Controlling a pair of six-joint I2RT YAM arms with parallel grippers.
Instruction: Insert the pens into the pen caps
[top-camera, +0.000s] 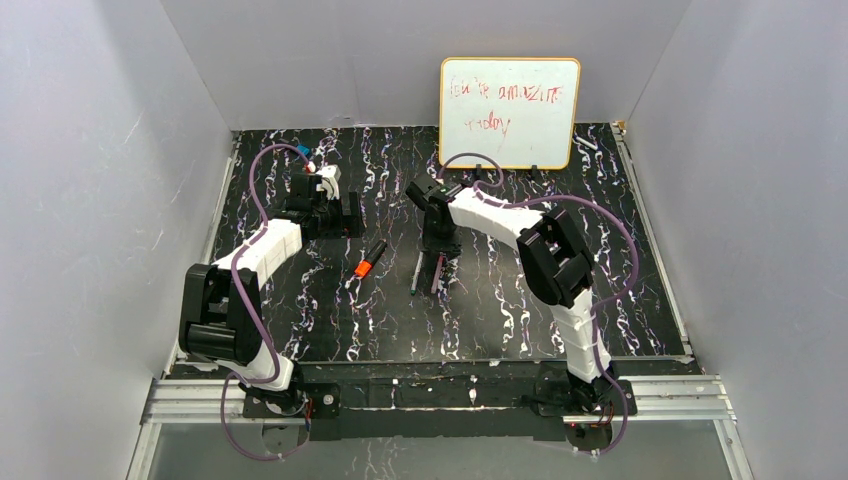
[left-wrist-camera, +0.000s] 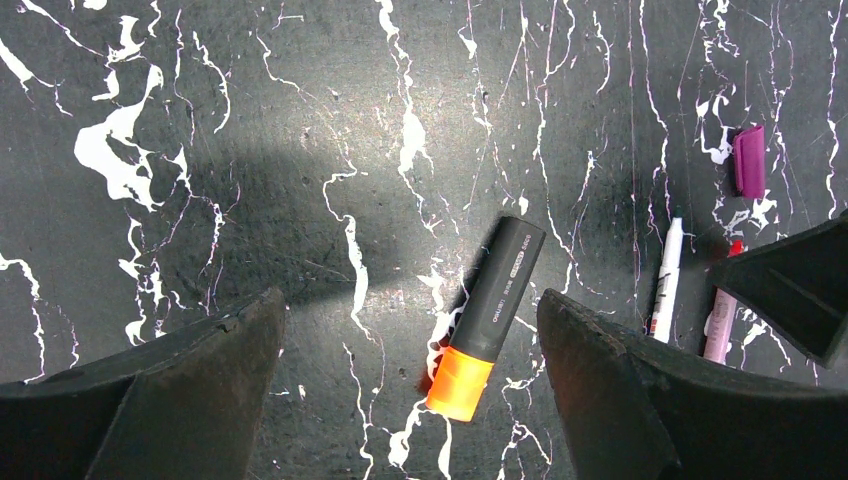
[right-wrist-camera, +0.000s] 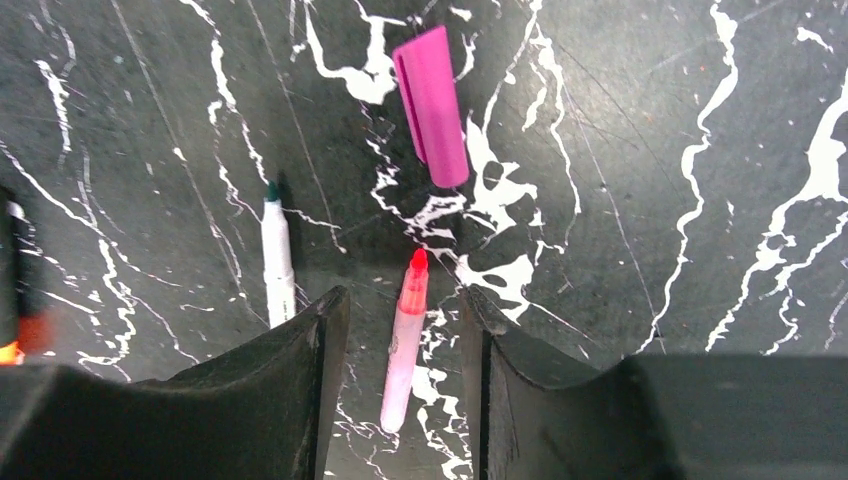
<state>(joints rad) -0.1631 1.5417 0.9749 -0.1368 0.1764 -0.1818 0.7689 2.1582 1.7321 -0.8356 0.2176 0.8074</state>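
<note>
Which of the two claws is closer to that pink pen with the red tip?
Right. The right gripper straddles the pink pen, one open finger on each side. The left gripper sits off to the side, facing the black-and-orange marker.

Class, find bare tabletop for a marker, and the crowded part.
Free: the near strip of the black marbled tabletop between left arm and right arm. Crowded: centre, around the black-and-orange marker, white pen, pink pen, magenta cap.

The white pen (right-wrist-camera: 276, 255) ends behind a right hand (right-wrist-camera: 403, 305) finger (right-wrist-camera: 260, 390); the black marker (right-wrist-camera: 14, 290) is cropped, blurred.
</note>
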